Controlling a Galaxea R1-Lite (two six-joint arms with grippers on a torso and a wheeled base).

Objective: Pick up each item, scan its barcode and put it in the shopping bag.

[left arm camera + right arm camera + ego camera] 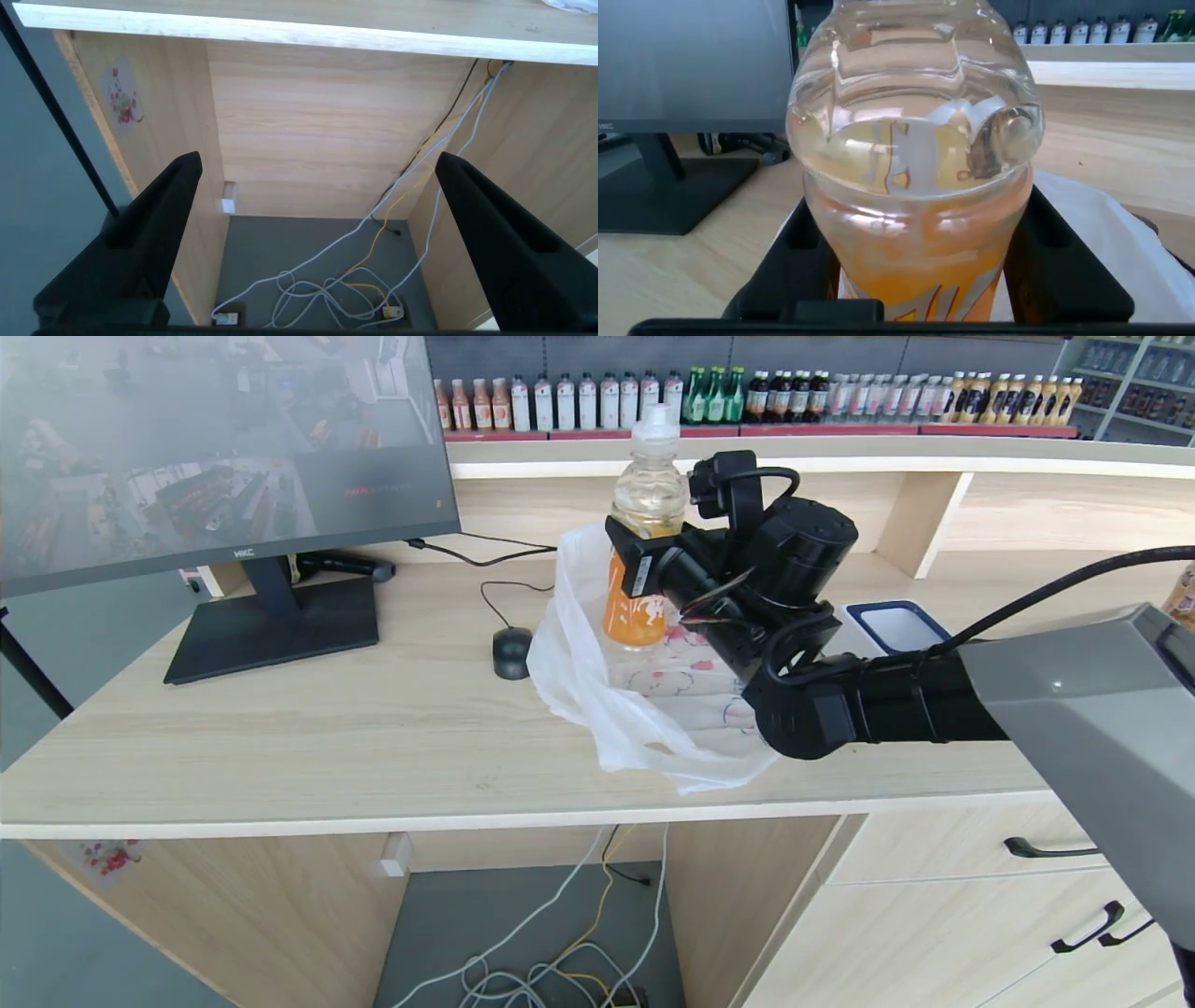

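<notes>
At the checkout counter (327, 737), right of centre: the right gripper (644, 569) is clamped on a drink bottle (649, 495), one finger on each side of the orange label band. Bottle upright, white cap up, pale liquid in the shoulder.

- Bottle hangs directly over the white plastic shopping bag (597, 709), its base down at the bag's opening. The bag slumps on the counter with its mouth gaping upward. I can't tell whether the base touches the film.
- The grip sits at mid-body, which keeps the bottle vertical and leaves its lower half free to go in first.
- Judgement: this is the bagging step for this item. Next move is a straight lowering, then a release once the base is supported. The bag is soft, so the bottle may tip when let go.

Left gripper (318, 163): fingers spread wide, nothing between them. It is parked low in front of the counter, facing the knee space and the loose cables (327, 289) on the floor, well clear of the work.

Elsewhere on the counter: monitor (215, 439) at the robot's left and a mouse (512, 651) just beside the bag. A black handheld object (345, 565) lies behind the monitor stand, possibly the scanner.
</notes>
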